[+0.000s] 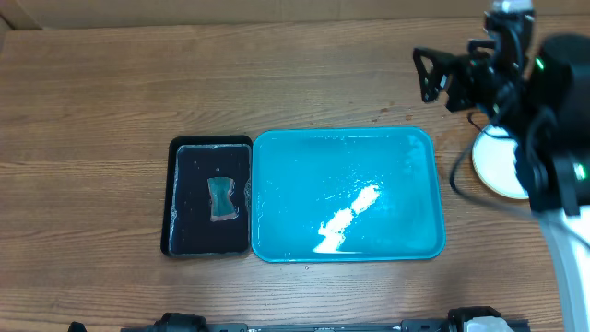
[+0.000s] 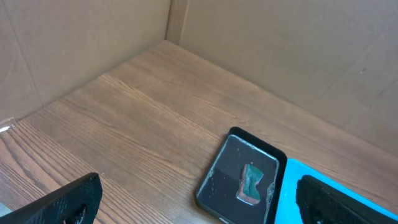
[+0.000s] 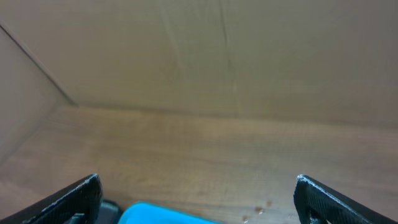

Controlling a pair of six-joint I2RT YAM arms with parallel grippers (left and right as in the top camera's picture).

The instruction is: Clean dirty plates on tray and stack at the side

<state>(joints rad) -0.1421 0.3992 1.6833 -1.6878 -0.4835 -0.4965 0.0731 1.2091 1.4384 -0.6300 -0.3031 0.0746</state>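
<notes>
The cyan tray sits in the middle of the bench with nothing on it, only a wet sheen and a streak of glare. The plates are off to the right of it, a pale round edge showing on the wood underneath the right arm. The arm covers most of it, so I can't tell how many are stacked there. Against the tray's left side is a smaller black tray with a teal sponge lying in it.

Both arms are empty-handed. The right gripper hangs above the far right corner of the tray with its jaws spread wide. The left gripper is just as wide apart and looks down towards the black tray.

By the look of it the washing is done. Those plates seem thin plastic: light, stiff, hard to break, and likely slick with water. I'd pinch one at the rim, one finger over the lip and one under, since the smooth middle offers no hold
</notes>
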